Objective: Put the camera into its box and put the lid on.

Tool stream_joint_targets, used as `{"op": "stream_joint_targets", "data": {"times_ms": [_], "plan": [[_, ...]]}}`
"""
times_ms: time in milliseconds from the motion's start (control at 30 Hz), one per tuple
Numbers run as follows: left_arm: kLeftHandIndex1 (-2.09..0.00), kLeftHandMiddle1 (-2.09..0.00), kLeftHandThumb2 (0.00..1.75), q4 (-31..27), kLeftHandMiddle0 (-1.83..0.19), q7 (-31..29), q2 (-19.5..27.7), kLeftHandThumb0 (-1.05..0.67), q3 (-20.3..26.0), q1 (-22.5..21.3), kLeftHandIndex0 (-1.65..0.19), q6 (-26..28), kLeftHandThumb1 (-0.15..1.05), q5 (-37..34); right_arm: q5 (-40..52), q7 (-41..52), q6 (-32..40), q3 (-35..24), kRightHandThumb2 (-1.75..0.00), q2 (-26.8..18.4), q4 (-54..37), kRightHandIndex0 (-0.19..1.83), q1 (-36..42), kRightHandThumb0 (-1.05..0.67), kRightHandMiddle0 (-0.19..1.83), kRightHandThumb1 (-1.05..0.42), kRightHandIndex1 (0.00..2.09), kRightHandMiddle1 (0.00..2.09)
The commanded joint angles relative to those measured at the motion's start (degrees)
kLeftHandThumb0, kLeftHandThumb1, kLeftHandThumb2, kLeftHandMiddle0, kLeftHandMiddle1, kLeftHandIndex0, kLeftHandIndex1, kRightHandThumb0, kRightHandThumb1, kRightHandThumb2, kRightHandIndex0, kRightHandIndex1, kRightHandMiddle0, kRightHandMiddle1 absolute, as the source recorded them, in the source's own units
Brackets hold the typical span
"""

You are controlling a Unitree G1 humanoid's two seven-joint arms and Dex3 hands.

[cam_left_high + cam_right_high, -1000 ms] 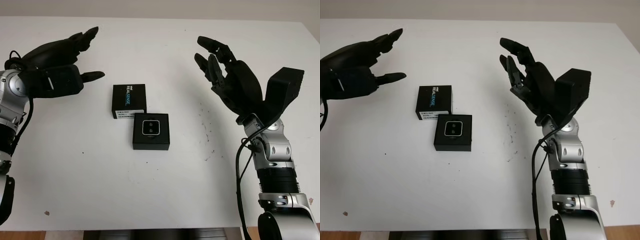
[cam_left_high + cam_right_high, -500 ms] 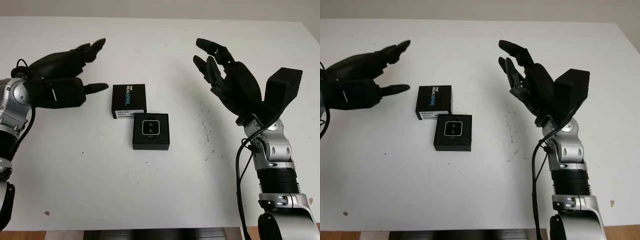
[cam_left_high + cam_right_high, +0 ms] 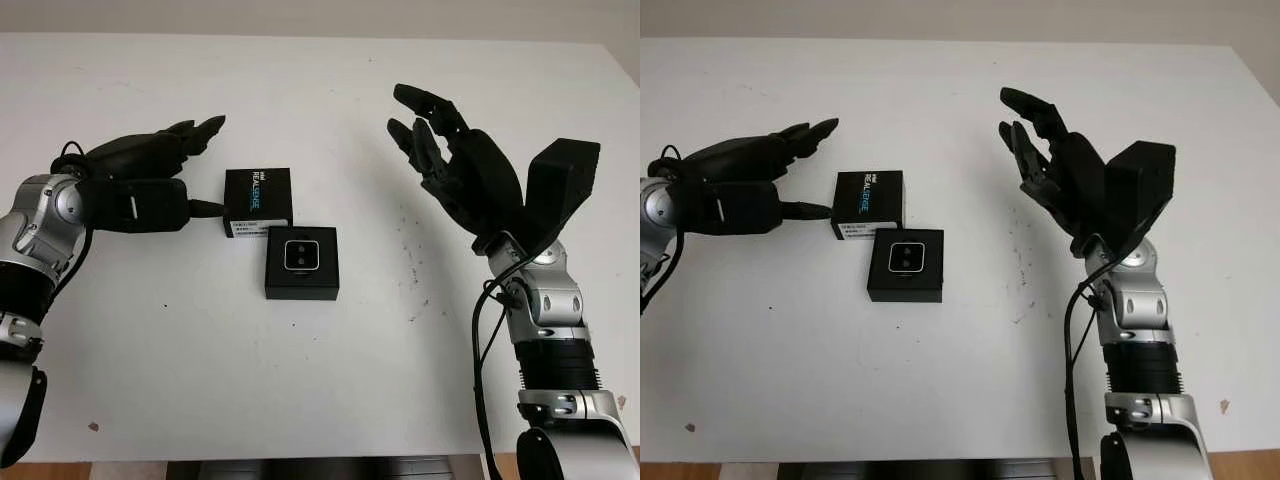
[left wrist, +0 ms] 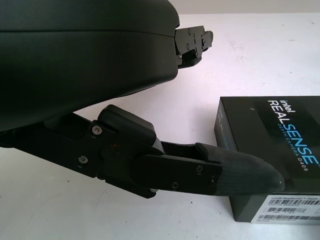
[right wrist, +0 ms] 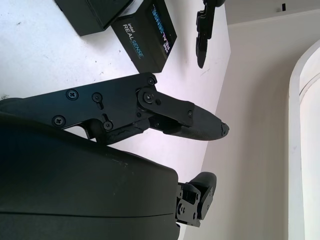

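Here, left robot hand (image 3: 150, 190) open, holding nothing, thumb tip beside lid (image 3: 258, 200), camera (image 3: 301, 255) in box (image 3: 301, 287).

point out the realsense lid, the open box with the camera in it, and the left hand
RealSense lid (image 3: 258, 190), left eye view, on its printed top face.
Open box (image 3: 302, 285), left eye view, on its front rim.
Left hand (image 3: 150, 182), left eye view, on the palm shell, open beside the lid.

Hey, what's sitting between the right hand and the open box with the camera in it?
Nothing: in the left eye view, only bare white table with a few dark specks separates the open right hand from the box. The lid lies on the box's far-left side, by the left hand.
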Motion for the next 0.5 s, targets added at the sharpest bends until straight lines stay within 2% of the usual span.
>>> {"op": "stream_joint_targets", "data": {"times_ms": [0,200,467], "plan": [[-0.05,-0.06,0.24,0.86,0.13,0.08,-0.35,-1.05,-0.75,-1.49,0.19,-0.83,1.05,0.31,-0.14,-0.11,0.37,0.34,-0.65,-0.03,-1.61,0.15,0.57,-0.56,-0.15,-1.05,0.08,0.69],[-0.04,-0.05,0.13,2.70,0.13,-1.50,-1.20,-1.05,-1.59,-1.95,0.19,-2.08,1.05,-0.12,-0.30,-0.29,0.72,0.29,-0.66,-0.20,-1.79,0.15,0.66,-0.55,-0.14,-1.05,0.07,0.65],[0.00,-0.05,0.09,2.56,0.16,-2.60,-1.31,-1.05,-2.11,-2.07,0.19,-2.17,1.05,-0.03,-0.93,-1.11,0.73,0.26,-0.67,-0.02,-1.43,0.16,0.66,-0.53,-0.11,-1.05,0.07,0.63]]}}
